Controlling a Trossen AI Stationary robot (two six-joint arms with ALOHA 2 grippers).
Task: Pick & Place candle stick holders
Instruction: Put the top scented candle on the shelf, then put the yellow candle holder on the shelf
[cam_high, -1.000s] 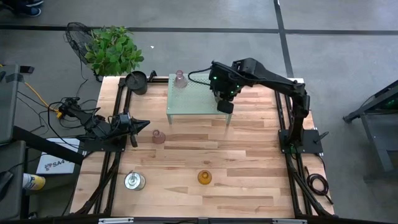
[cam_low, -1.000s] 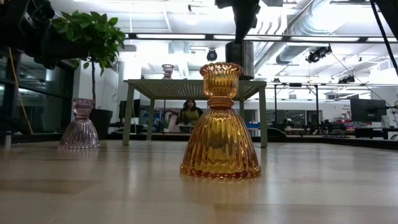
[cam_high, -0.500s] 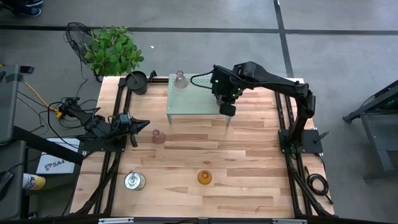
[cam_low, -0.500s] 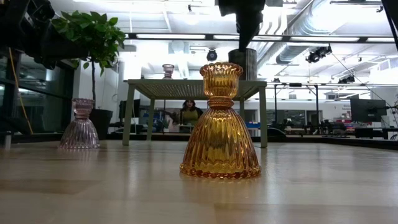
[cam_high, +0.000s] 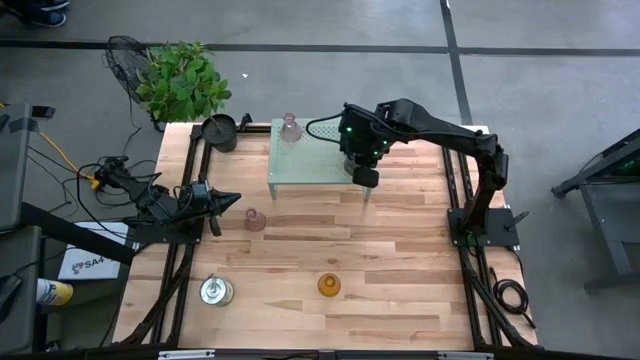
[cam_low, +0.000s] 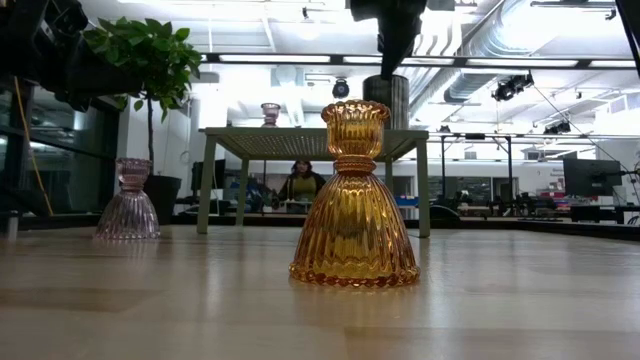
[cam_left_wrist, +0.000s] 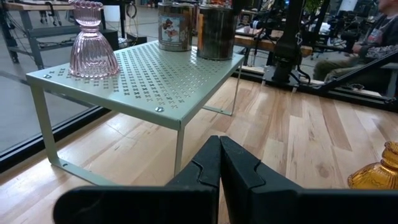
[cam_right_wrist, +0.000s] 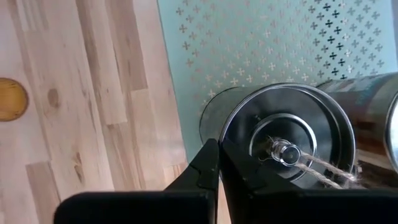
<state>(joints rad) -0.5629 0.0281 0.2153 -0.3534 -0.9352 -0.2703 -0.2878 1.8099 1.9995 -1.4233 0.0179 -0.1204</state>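
Observation:
My right gripper (cam_high: 366, 176) is shut on a silvery-grey metal holder (cam_right_wrist: 286, 149), which stands at the near right corner of the green perforated shelf (cam_high: 310, 160). A second metal holder (cam_right_wrist: 373, 106) stands beside it. A pink glass holder (cam_high: 290, 127) stands on the shelf's far left part. On the table stand another pink holder (cam_high: 255, 220), a third silvery holder (cam_high: 215, 290) and the amber holder (cam_high: 329, 285). My left gripper (cam_high: 232, 200) is shut and empty at the table's left edge. My right gripper comes from above, pointing down, and its fingertips (cam_right_wrist: 211, 155) meet at the holder's top rim (cam_right_wrist: 225, 134) on one side. The fingertips cover the exact place of contact. The holder (cam_low: 388, 100) stands upright below the fingers, its base at the shelf top.
A black round pot (cam_high: 220, 130) and a potted plant (cam_high: 180, 80) stand at the far left corner. The shelf stands on thin legs (cam_left_wrist: 179, 146) with open space beneath. Bare wood lies between the shelf and the near holders.
My right gripper has gone down and slightly toward the table's near edge with the silvery holder. The holder has come from just above the shelf down onto its near right corner, staying upright.

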